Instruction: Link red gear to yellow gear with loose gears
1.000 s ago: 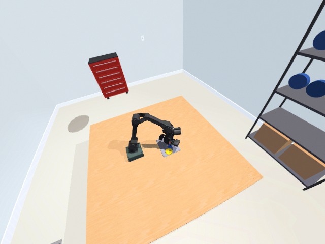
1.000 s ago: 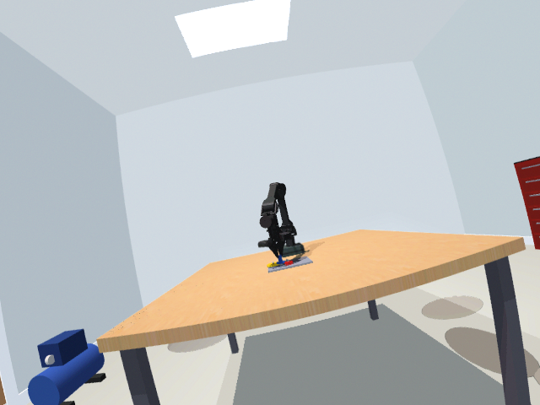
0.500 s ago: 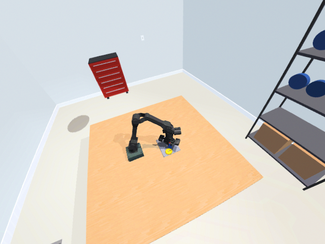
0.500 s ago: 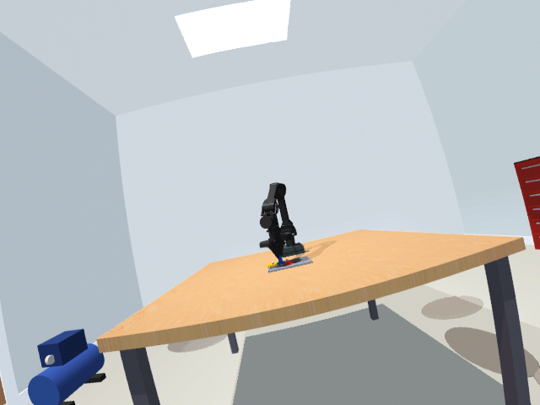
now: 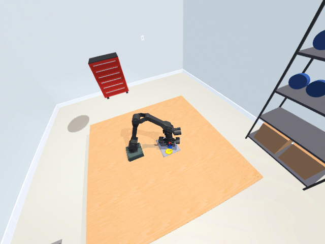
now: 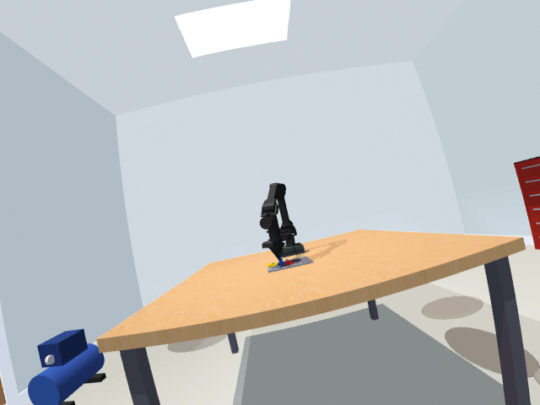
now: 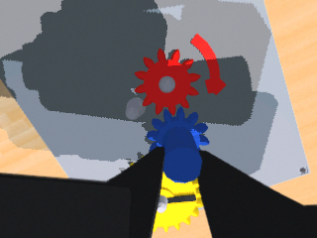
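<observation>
The grey board lies on the table. A red gear sits on a peg, with a red arrow beside it. The yellow gear with a black stripe is partly hidden by the fingers. My gripper is shut on the upright handle of a blue gear, which is between the red and yellow gears. Its teeth appear close to the red teeth. Whether it sits flat on a peg cannot be told. A bare grey peg stands left of it.
The arm's base stands on the wooden table beside the board. The arm arches over from the base, and its shadow covers much of the board. A red cabinet and a shelf rack stand off the table.
</observation>
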You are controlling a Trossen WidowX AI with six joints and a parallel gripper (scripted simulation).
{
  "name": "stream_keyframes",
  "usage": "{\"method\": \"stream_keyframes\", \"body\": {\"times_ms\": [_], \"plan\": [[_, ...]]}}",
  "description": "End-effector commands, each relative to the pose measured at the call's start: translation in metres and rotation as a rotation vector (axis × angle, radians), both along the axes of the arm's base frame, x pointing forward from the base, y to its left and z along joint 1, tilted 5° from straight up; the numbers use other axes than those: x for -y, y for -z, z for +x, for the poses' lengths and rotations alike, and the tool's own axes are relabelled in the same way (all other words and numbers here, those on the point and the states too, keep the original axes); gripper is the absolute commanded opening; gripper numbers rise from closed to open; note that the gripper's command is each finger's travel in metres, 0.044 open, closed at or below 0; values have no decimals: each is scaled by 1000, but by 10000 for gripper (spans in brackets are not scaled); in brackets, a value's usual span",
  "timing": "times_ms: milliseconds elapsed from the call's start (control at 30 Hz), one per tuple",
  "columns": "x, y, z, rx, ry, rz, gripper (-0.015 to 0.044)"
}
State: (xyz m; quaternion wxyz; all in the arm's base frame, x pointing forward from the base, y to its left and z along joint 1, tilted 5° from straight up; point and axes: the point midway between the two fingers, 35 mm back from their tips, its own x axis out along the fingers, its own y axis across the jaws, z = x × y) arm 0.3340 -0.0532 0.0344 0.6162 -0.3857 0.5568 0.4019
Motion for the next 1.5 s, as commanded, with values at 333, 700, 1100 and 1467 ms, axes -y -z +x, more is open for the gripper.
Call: {"method": "stream_keyframes", "body": {"times_ms": [333,700,1100,1467], "plan": [[-1,2,-1,-20,320,19,0],[0,-10,0,-13,219,14,140],[3,-64,-4,-13,215,12,219],[4,-89,-9,-13,215,12,440]]}}
